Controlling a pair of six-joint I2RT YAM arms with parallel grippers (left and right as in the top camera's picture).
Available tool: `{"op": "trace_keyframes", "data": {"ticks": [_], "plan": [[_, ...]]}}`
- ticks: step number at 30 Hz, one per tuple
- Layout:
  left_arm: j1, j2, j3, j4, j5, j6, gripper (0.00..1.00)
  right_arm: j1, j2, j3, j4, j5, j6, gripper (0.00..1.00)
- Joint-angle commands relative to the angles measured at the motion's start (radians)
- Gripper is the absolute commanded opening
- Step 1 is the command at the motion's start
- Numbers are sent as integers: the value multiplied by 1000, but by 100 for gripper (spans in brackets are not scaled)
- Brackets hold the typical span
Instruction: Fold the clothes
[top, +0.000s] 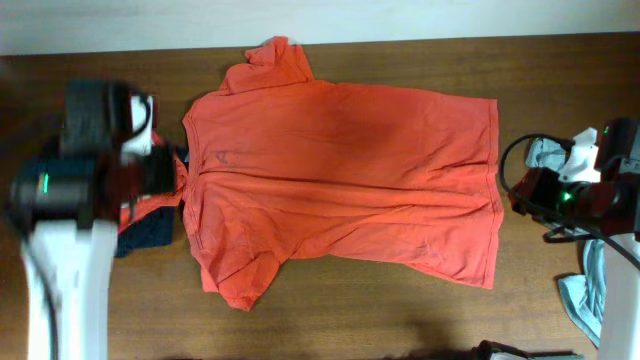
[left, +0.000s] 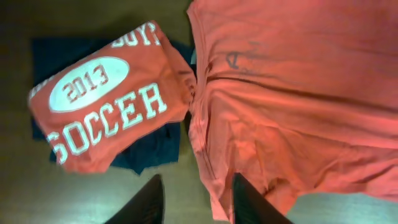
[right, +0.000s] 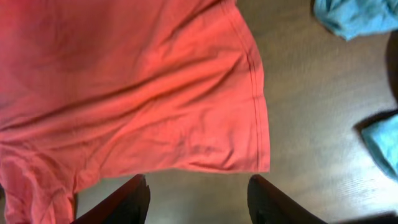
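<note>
The big orange-red T-shirt (top: 340, 180) lay spread flat across the middle of the tabletop (top: 400, 310). Its collar pointed toward the left arm and its hem toward the right arm. One sleeve was bunched at the far edge and the other was spread toward the near edge.

Just beside the collar sat a folded orange-red shirt (left: 106, 106) with its white "2013" and "SOCCER" lettering facing up. It rested on top of a dark navy shirt (left: 155, 146), which stuck out from under it. Beyond the hem, a pale blue shirt (right: 354, 15) lay crumpled at the right edge, apart from the spread shirt.

The left end effector (left: 198, 186) was released, its fingers apart high up near the collar and grasping nothing. The right end effector (right: 198, 186) was also released. Its fingers stood wide apart just off the hem corner, with only bare wood between them.
</note>
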Motion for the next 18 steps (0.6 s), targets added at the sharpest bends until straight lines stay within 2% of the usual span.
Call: {"op": "trace_keyframes", "data": {"ticks": [1,3,4,10,15,18], "plan": [[-6,-107,-222,31,-37,-147,44,6,3,-35,-8,-16,-11,56],[-5,-161,-358,72,13,-209,53,6,4,-55,-3,-16,-11,56],[-5,-177,-418,95,58,-238,54,6,4,-65,2,-17,-11,56],[-5,-158,-699,227,291,-388,55,6,5,-113,20,-23,-11,56],[-6,-105,-769,237,292,-451,54,6,5,-139,24,-23,-16,56],[-6,-88,-774,224,259,-500,61,6,5,-155,34,-23,-19,56]]}}
